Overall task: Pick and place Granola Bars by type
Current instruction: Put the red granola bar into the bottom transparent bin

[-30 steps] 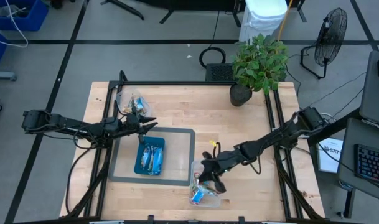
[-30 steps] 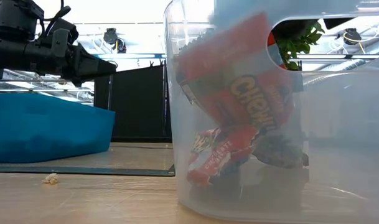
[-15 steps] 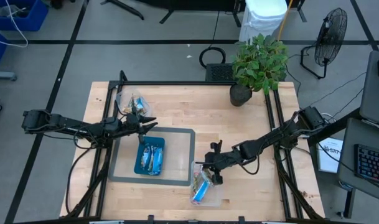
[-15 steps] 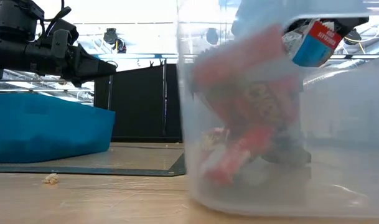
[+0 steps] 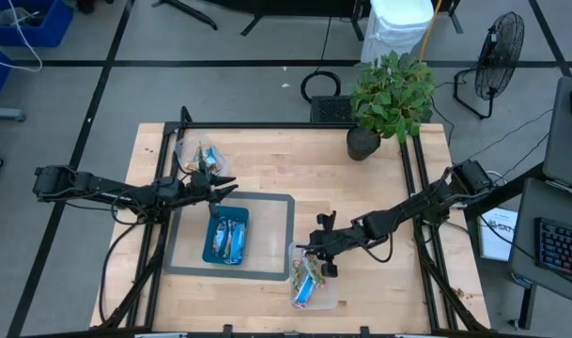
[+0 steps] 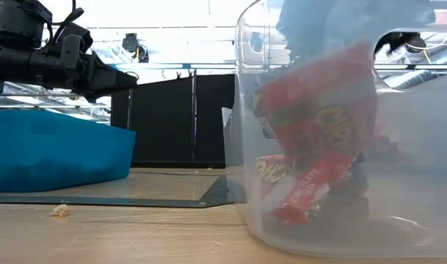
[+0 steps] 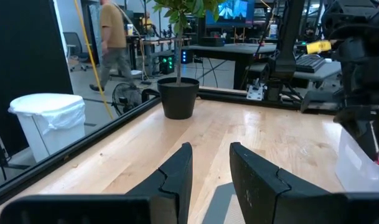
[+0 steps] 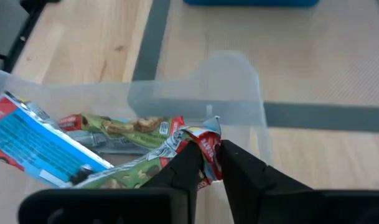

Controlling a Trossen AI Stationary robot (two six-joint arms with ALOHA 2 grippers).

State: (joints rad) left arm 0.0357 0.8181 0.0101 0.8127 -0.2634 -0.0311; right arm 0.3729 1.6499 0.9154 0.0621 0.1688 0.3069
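1. Near edge: a clear plastic tub point(image 5: 311, 284) stands just right of the grey mat point(image 5: 267, 268) and collects red-green granola bars point(image 8: 136, 127) plus a blue-wrapped bar point(image 8: 43, 146), so this type is gathered in one place.
2. The right gripper point(image 5: 316, 261) hangs over the tub's far rim, arm reaching in from the right; its jaws pinch the crimped end of a red-green bar point(image 8: 205, 144), seemingly at release.
3. Centre: the teal tray point(image 5: 226, 236) on the mat holds the unsorted bars point(image 5: 229, 239).
4. The left gripper point(image 5: 225, 186) hovers level beyond the tray, jaws apart, holding nothing.
5. Far left: a second clear tub point(image 5: 197, 152) holds more bars.
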